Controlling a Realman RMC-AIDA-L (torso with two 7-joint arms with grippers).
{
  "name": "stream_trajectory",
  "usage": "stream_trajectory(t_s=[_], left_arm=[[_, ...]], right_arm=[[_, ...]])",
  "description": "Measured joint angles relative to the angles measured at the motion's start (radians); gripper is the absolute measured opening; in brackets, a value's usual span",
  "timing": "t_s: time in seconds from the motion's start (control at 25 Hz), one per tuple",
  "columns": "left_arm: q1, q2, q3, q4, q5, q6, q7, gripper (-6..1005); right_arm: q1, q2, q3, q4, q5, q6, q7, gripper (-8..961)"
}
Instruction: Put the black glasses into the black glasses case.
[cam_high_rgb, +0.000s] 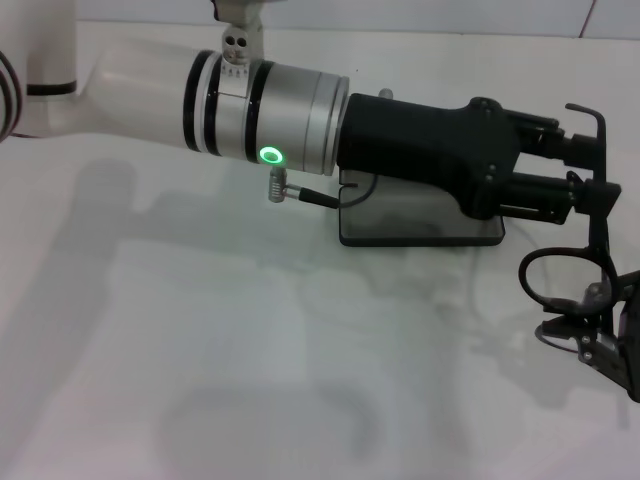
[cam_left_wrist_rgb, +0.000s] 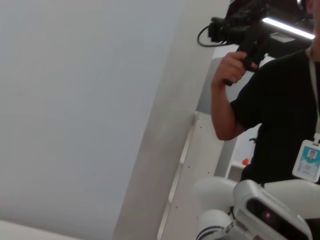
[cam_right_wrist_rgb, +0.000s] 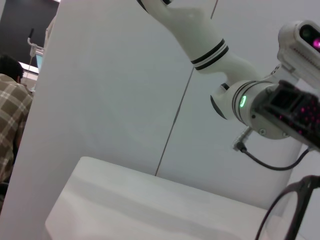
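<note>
The black glasses (cam_high_rgb: 556, 276) hang above the table at the far right, one lens ring facing me and one slim temple arm running up past my left gripper's tips. My right gripper (cam_high_rgb: 600, 335) comes in from the lower right edge, shut on the frame. The rim of the glasses (cam_right_wrist_rgb: 304, 184) shows at the corner of the right wrist view. My left arm reaches across from the left. Its gripper (cam_high_rgb: 590, 170) is open, fingers spread, with that temple arm running across both tips. The black glasses case (cam_high_rgb: 420, 228) lies open on the table, partly hidden under the left arm.
The white table (cam_high_rgb: 250, 350) stretches out in front of and left of the case. A cable plug (cam_high_rgb: 290, 192) hangs from the left arm near the case. A person (cam_left_wrist_rgb: 280, 115) holding a camera stands beyond the table in the left wrist view.
</note>
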Motion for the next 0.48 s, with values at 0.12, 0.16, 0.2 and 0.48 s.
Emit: stream_trajectory(t_s=[0.12, 0.16, 0.2, 0.48], left_arm=[[-0.002, 0.000, -0.001, 0.001, -0.008, 0.011, 0.016, 543], [-0.003, -0.001, -0.001, 0.001, -0.008, 0.011, 0.021, 543], [-0.006, -0.002, -0.002, 0.001, -0.008, 0.009, 0.024, 543], [-0.011, -0.005, -0.001, 0.003, 0.004, -0.030, -0.001, 543]], right_arm=[[0.000, 0.000, -0.006, 0.001, 0.000, 0.000, -0.001, 95], [0.000, 0.000, -0.008, 0.001, 0.000, 0.000, -0.001, 95], [0.000, 0.000, -0.009, 0.001, 0.000, 0.000, -0.001, 95], [0.012, 0.000, -0.012, -0.004, 0.000, -0.001, -0.003, 95]])
